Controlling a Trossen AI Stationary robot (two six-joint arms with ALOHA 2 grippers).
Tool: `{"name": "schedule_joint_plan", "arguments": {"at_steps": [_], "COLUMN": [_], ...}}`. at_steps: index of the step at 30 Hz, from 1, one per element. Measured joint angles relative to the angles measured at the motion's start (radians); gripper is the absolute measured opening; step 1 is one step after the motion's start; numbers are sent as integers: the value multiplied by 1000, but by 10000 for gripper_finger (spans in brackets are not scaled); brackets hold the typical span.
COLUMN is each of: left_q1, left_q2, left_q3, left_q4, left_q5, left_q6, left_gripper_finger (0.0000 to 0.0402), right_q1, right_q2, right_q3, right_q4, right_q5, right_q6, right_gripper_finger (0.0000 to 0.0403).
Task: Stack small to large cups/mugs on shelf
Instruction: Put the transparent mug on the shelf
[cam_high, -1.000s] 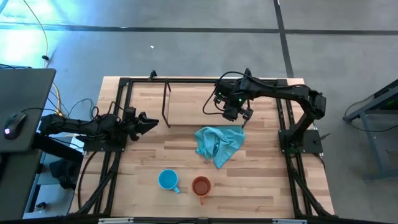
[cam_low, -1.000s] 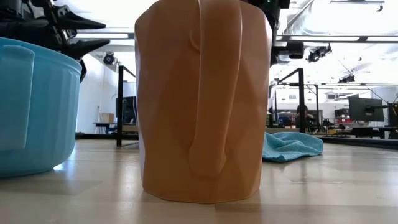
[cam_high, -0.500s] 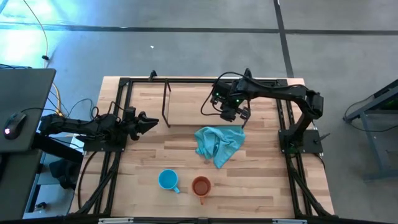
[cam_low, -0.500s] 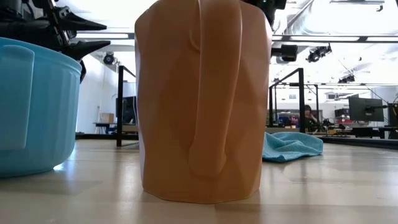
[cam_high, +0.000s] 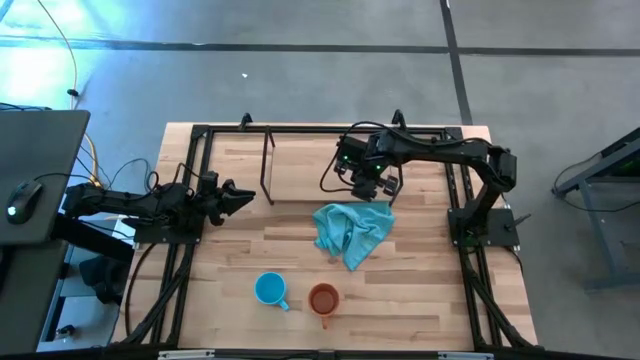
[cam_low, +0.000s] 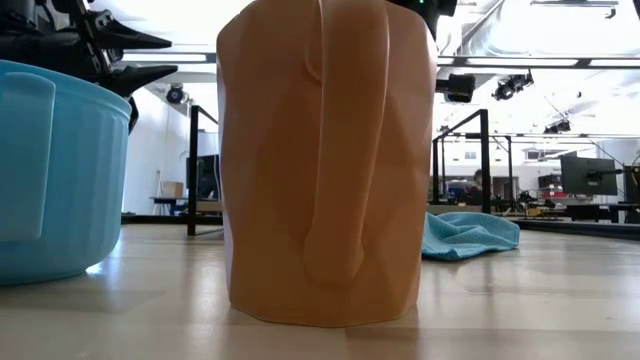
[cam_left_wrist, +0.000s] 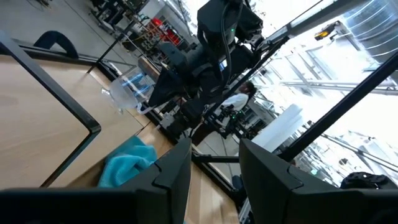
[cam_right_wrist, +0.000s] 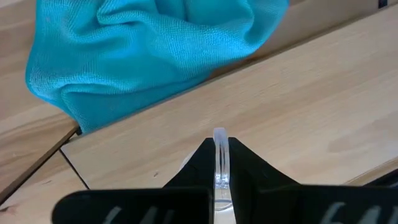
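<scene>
My right jaws (cam_high: 366, 182) were closed on the rim of the small clear glass cup (cam_left_wrist: 127, 91), and I held it in the air above the light wood top of the shelf (cam_high: 300, 170), near its front edge. In the right wrist view the thin glass wall (cam_right_wrist: 220, 155) stood pinched between my two dark fingers. The teal cloth (cam_high: 350, 232) lay just in front of these jaws, on the surface (cam_high: 420, 290) and beside the shelf's black frame. The blue mug (cam_high: 269, 289) and the orange-brown mug (cam_high: 323, 299) stood upright side by side, near each other, well apart from my right jaws, toward the front edge of the surface. My left jaws (cam_high: 240, 196) waited raised at the left side, pointing toward the shelf's left legs, and they stood open with a clear gap and held nothing. Both mugs had their handles toward the front.
</scene>
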Motion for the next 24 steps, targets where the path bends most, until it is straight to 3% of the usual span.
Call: {"name": "schedule_joint_plan", "arguments": {"at_steps": [24], "left_q1": [0], "left_q2": [0], "left_q3": [0], "left_q4": [-1], "left_q5": [6], "left_q6": [-25], "left_gripper_finger": [124], "right_q1": [-3], "right_q2": [55], "right_q3": [-2], "right_q4": [-40], "right_q5": [31], "right_q6": [-46], "right_gripper_finger": [4]}}
